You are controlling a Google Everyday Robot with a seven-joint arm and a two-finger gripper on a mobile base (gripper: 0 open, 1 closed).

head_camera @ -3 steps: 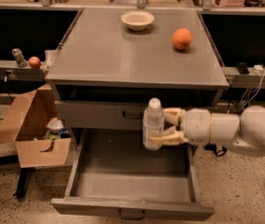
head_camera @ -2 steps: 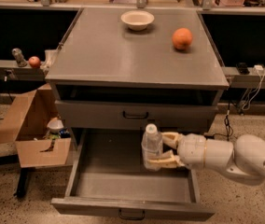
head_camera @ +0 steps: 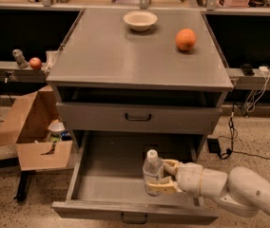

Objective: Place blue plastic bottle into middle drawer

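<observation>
Speckled flooring runs under a grey metal cabinet (head_camera: 135, 56) with two handled drawers, dark benches behind it. Low at the front, the gripper (head_camera: 159, 177) comes in from the right on a pale, thick arm (head_camera: 239, 190). Its yellowish fingers (head_camera: 168, 188) are clamped around the sides of the bottle (head_camera: 152, 171). The bottle stands upright, white cap on top, clear body showing between the fingers. It sits inside the middle drawer (head_camera: 109, 172), which is pulled out wide, and it is towards the front edge and a little right of centre. I cannot tell whether its base touches the flat grey floor. A small dark loop handle (head_camera: 134, 218) hangs on the drawer's front lip, just below and left of the bottle.

Above, the upper drawer front (head_camera: 97, 118) is closed, with a like handle at its middle. On the cabinet top a cream bowl (head_camera: 140, 19) sits near the back edge, and an orange (head_camera: 186, 39) lies to its right, well apart from it. Left of the cabinet, an open cardboard box (head_camera: 33, 127) rests on the floor with some clutter inside.
</observation>
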